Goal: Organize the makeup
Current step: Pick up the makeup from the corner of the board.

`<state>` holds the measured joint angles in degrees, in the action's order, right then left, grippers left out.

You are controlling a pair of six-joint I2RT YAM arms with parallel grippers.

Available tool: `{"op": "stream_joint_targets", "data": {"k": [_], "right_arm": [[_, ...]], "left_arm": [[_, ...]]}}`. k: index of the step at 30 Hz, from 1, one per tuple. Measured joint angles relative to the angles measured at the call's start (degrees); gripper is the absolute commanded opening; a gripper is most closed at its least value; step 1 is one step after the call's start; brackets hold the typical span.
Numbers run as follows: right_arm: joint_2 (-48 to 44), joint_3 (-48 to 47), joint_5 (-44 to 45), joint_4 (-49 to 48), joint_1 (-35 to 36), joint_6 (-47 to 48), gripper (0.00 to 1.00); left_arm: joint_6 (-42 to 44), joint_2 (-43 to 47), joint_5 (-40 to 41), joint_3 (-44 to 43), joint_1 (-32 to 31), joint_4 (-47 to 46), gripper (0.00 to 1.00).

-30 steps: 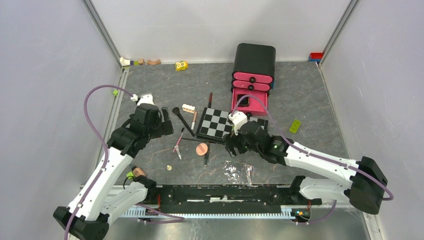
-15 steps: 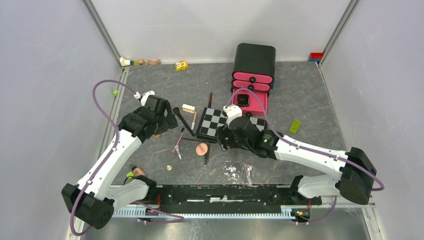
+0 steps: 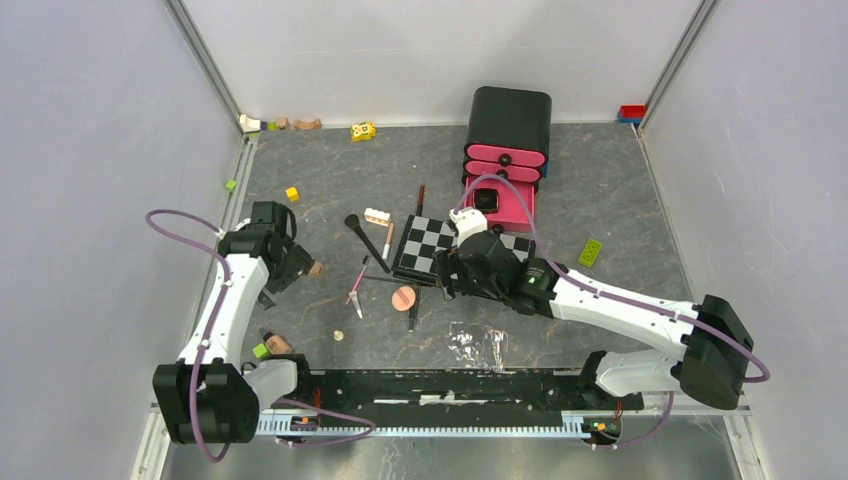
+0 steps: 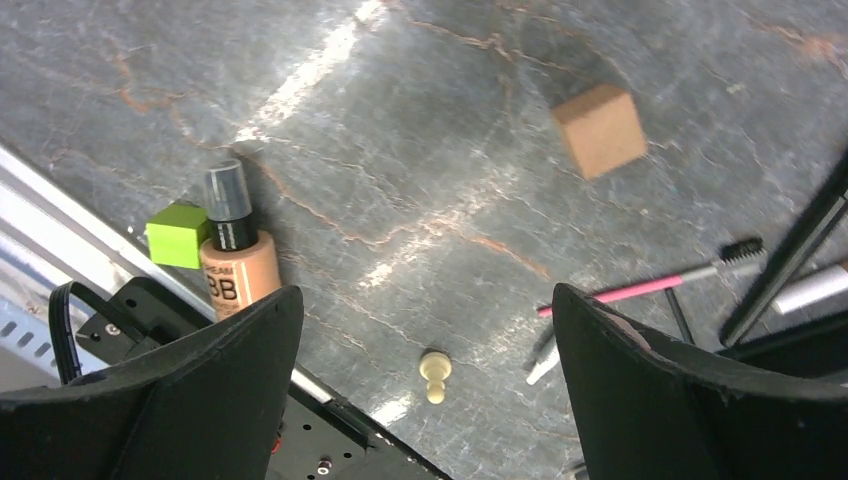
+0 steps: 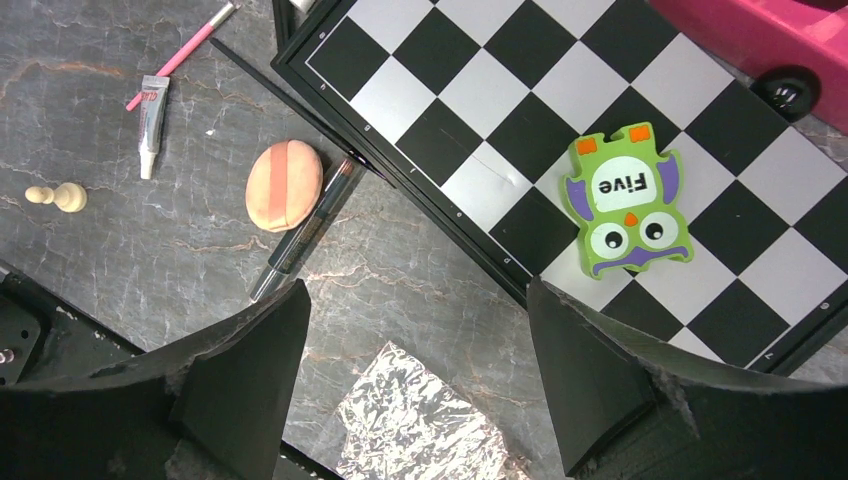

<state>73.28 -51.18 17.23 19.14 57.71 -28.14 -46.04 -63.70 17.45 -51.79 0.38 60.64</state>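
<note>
Barely begun, I judge: a compact [image 3: 487, 200] lies in the open drawer [image 3: 518, 208], but the brush [image 3: 366, 237], puff [image 5: 284, 185] and pencils [image 3: 357, 284] lie loose on the table [image 3: 600, 180] (beside the board [image 5: 480, 100]). Left fingers [image 4: 190, 390] and right fingers [image 5: 230, 390] stand wide, empty.

I see the round peach puff [image 5: 284, 185] lying flat with a dark pencil [image 5: 300, 238] touching its edge. A small white tube [image 5: 152, 120], perhaps glue, lies nearby.
</note>
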Motion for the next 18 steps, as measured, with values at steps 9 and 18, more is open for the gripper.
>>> {"op": "stream_joint_targets", "data": {"k": [9, 18], "right_arm": [[-2.8, 1.4, 1.1, 0.7, 0.0, 1.7, 0.88], [-5.9, 4.6, 1.1, 1.6, 0.0, 2.6, 0.88]], "left_arm": [[-8.0, 2.7, 2.5, 5.5, 3.7, 3.3, 1.0], [-13.3, 6.6, 5.4, 8.1, 10.9, 4.3, 1.0]]}}
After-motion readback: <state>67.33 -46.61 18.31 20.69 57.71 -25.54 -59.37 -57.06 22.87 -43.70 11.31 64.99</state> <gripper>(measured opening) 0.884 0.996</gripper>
